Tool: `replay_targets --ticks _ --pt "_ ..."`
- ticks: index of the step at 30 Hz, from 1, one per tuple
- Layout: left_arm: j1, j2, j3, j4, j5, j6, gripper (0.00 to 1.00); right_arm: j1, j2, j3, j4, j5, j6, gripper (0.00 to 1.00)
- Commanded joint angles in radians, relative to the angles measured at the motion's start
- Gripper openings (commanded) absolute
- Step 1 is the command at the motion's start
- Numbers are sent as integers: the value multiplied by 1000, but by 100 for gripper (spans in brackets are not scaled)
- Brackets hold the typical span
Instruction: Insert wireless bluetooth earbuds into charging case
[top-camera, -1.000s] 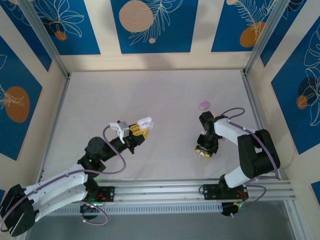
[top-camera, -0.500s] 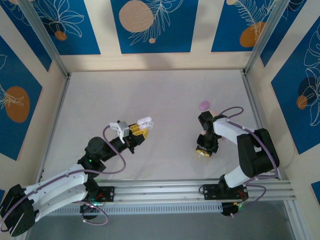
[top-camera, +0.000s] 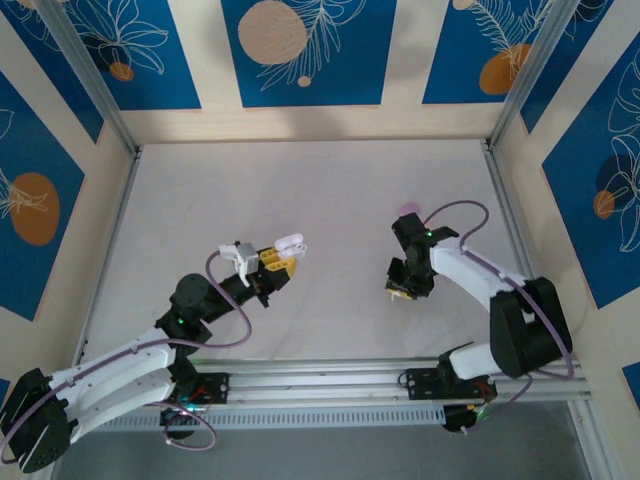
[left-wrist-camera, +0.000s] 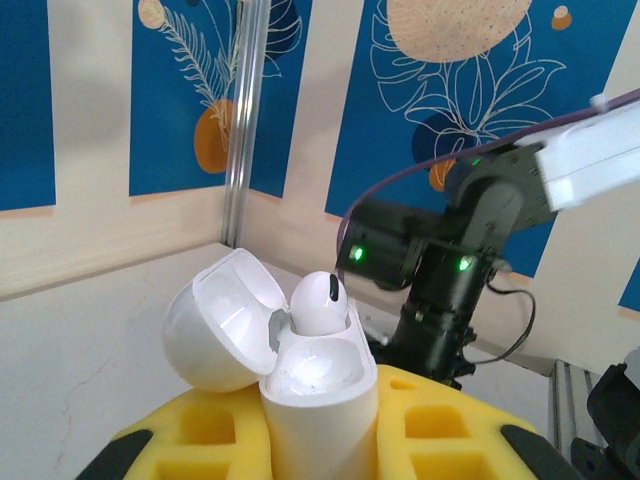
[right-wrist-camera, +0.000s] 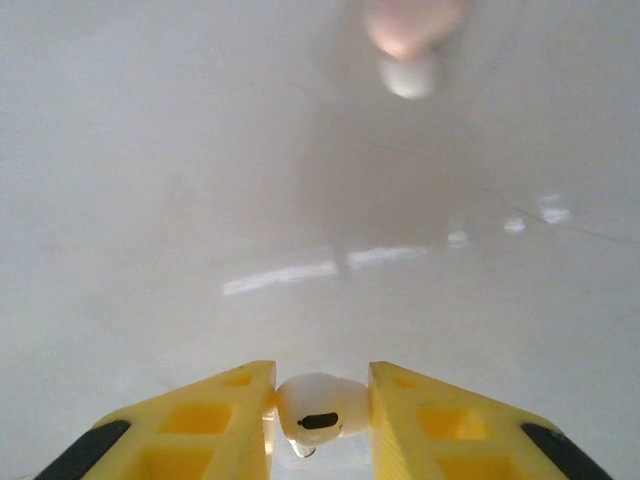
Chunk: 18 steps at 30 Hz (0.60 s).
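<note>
Hand on the right (top-camera: 402, 290) pinches a white earbud (right-wrist-camera: 312, 408) near the surface's (top-camera: 300, 190) right edge, hand on the left (top-camera: 283, 258) clamps the open charging case (left-wrist-camera: 318, 400) with another earbud (left-wrist-camera: 318, 303) seated, so roughly half looks done, one insertion left.

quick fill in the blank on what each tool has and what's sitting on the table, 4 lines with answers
1. The left tool grips a white charging case whose lid stands ____.
2. Seated in that case is ____ earbud.
3. The right tool pinches a second earbud between its ____ fingers.
4. Beyond the right tool, a small ____ object lies on the table.

Missing words: open; one; yellow; pink
</note>
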<state>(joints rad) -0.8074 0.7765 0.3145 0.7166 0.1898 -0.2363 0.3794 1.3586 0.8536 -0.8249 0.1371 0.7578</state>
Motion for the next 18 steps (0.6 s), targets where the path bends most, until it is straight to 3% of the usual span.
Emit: replay_targets --ticks 1,8,18 --pt "-8 8 -3 27 -5 -2 8 47 -125 62 25 32 -16 29" --pt "-9 79 6 76 0 -6 7 137 -336 146 189 45 -3 28" --pt "-21 201 34 178 -8 -28 7 287 -369 242 411 25 -2 28"
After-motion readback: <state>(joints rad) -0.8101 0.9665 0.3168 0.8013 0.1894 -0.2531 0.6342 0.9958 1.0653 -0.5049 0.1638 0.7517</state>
